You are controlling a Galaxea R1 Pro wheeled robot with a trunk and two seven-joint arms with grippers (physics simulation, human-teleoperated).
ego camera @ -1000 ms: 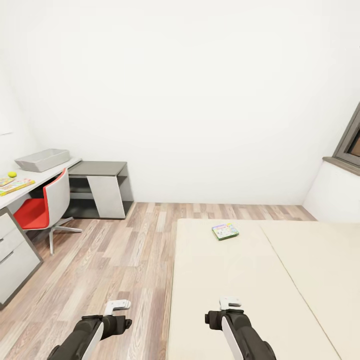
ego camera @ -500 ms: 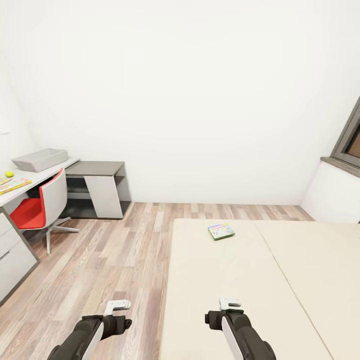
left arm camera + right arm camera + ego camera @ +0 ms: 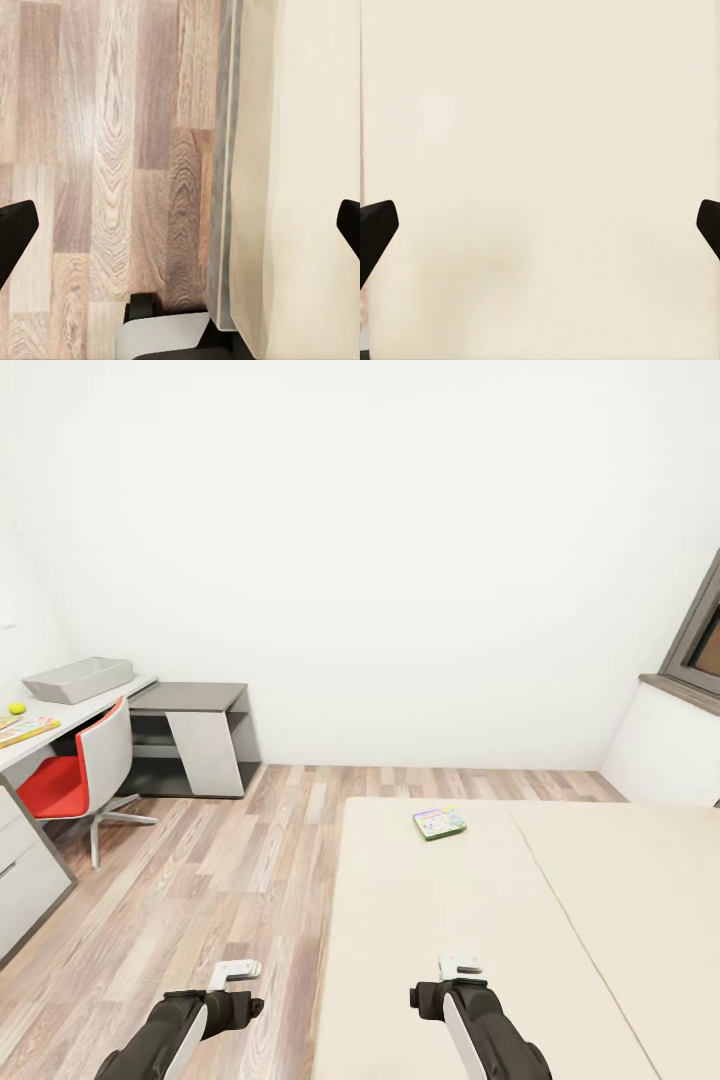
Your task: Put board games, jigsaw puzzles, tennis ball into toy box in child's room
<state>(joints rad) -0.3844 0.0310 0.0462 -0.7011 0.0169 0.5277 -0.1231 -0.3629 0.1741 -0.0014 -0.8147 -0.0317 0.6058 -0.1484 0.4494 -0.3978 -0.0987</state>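
Board game [image 3: 439, 822] label seems illegible.

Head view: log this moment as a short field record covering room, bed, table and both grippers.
room: white walls, wood-plank floor
bed: cream mattress, one board game lying flat on it
table: at left, carrying the toy box, the tennis ball and a flat colourful toy at the picture's edge
chair: red and white, at the table
left gripper: open, empty, over floor beside the bed's edge
right gripper: open, empty, over the mattress
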